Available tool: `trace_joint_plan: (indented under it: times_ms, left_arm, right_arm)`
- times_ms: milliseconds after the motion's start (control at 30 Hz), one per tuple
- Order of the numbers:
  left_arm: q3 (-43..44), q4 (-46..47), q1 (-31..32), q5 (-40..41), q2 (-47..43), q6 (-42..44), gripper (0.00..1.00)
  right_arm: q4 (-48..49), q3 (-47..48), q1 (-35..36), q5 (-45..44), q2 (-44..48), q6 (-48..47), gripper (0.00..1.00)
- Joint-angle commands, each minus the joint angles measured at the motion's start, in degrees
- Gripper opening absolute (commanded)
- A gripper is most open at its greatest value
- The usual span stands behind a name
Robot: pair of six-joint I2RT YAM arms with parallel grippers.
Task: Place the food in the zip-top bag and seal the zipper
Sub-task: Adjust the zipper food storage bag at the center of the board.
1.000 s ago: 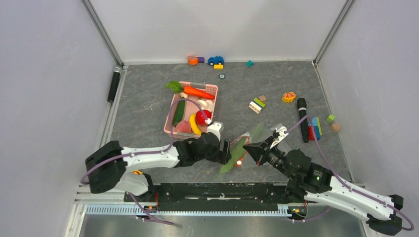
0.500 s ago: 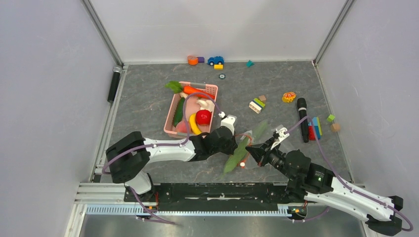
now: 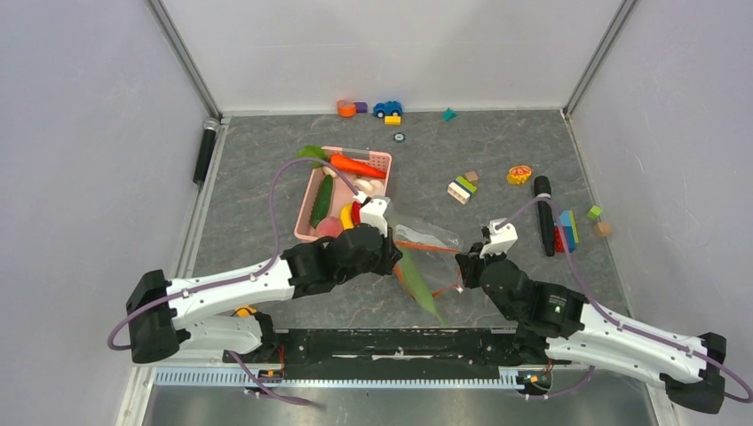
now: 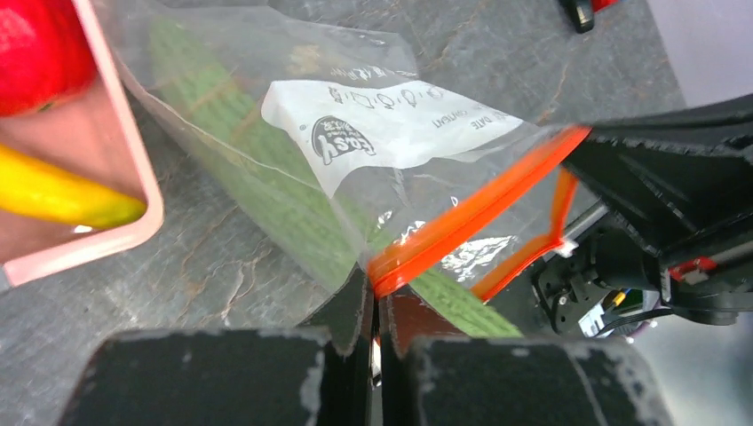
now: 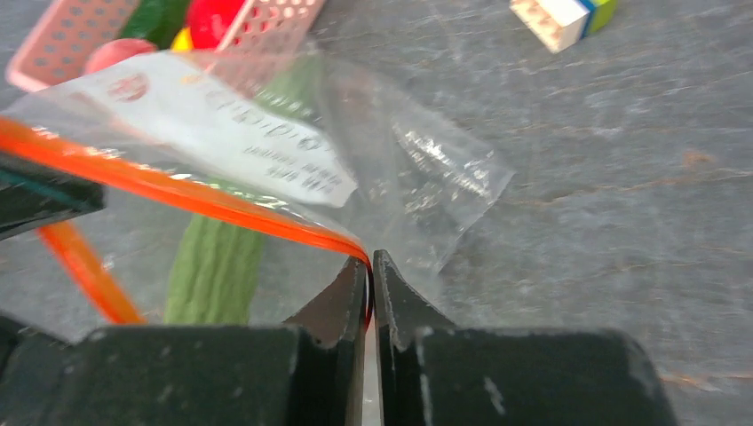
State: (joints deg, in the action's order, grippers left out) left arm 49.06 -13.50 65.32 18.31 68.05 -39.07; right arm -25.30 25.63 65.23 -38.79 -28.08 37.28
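Nearest the arm bases, both arms meet over the bag (image 3: 424, 259), which hangs between them just off the gray surface (image 3: 266, 177), front and centre. The left gripper (image 4: 373, 306) has its fingers (image 4: 351, 311) clenched on the orange-red zipper strip (image 4: 471, 213) at the mouth's left end. The right gripper (image 5: 369, 284) is pinched tight on the same strip at its right end; the bag's far corner trails past its fingers (image 5: 395, 297).

One green cucumber (image 3: 420, 286) sits partly in the bag, its near end poking toward the bases through the open mouth. The white label (image 4: 382, 124) faces up in the left wrist view.

Step in hand looks like holding the mouth open for loading. To do it well: keep both pinches on the strip only, not the film, pull apart just enough to keep the mouth gaping, and tilt the mouth up so the cucumber slides deeper instead of out. One arm will likely have to let go to fetch more, so the bag should rest on the surface first.

Further back, left of centre, the pink basket (image 3: 308, 204) holds the rest: banana (image 4: 62, 197), tomato (image 4: 40, 49), carrot (image 3: 355, 165), another cucumber (image 3: 321, 201). Blocks and a toy car (image 3: 387, 108) lie far and right; not part of this.
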Motion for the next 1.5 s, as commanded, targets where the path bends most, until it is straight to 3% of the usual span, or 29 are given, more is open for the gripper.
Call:
trace_joint_plan:
  times_ms: [0, 100, 233, 267, 300, 500, 667, 700, 767, 900, 1133, 1467]
  left_arm:
    - [-1.2, -7.1, -0.6, 2.9, -2.2, -4.3, 0.02]
    - [-1.0, -7.3, -0.5, 3.3, -1.4, -5.9, 0.02]
    - [0.4, -8.2, -0.5, 2.9, -0.5, -6.5, 0.02]
    - [0.8, -8.4, -0.5, 2.9, -0.4, -6.6, 0.02]
    - [1.1, -8.4, -0.4, 2.7, -0.6, -6.5, 0.02]
    - [2.0, -9.0, -0.4, 2.5, -1.8, -7.1, 0.02]
    - [1.7, -9.2, -0.3, 1.7, -2.5, -8.3, 0.02]
    - [1.7, -9.4, -0.4, 1.6, -2.7, -8.3, 0.02]
    - [1.4, -9.4, -0.3, 1.6, -3.1, -8.4, 0.02]
    - [0.3, -9.4, -0.3, 1.6, -4.1, -9.0, 0.02]
    - [-0.4, -9.2, 0.0, 0.0, -4.3, -10.0, 0.02]
    - [-0.1, -9.0, 0.5, -0.4, -3.3, -10.9, 0.02]
  right_arm:
    - [-6.0, 3.7, -0.5, -12.3, -5.8, -0.3, 0.15]
    - [-3.1, 4.9, -0.5, -7.9, -7.9, -5.5, 0.41]
    - [-1.8, 6.7, -0.5, 0.5, -6.8, -11.7, 0.65]
    - [-1.6, 7.2, -0.5, 2.3, -5.8, -12.5, 0.87]
    - [-1.2, 7.6, -0.5, 4.3, -4.8, -13.7, 0.97]
    - [8.6, 8.1, -0.5, 27.4, 1.3, -21.0, 0.98]
    - [16.2, 7.7, -0.4, 58.1, -6.1, -23.0, 0.93]
    - [16.4, 7.7, -0.2, 60.3, -9.3, -22.4, 0.90]
    - [13.5, 8.7, 0.2, 56.5, -14.7, -21.4, 0.86]
    - [8.5, 10.0, 0.4, 34.9, -20.4, -17.1, 0.81]
    - [14.0, 6.2, 0.4, 20.1, -25.5, -8.4, 0.79]
    - [22.4, -1.2, 2.4, 20.1, -30.2, -3.8, 0.75]
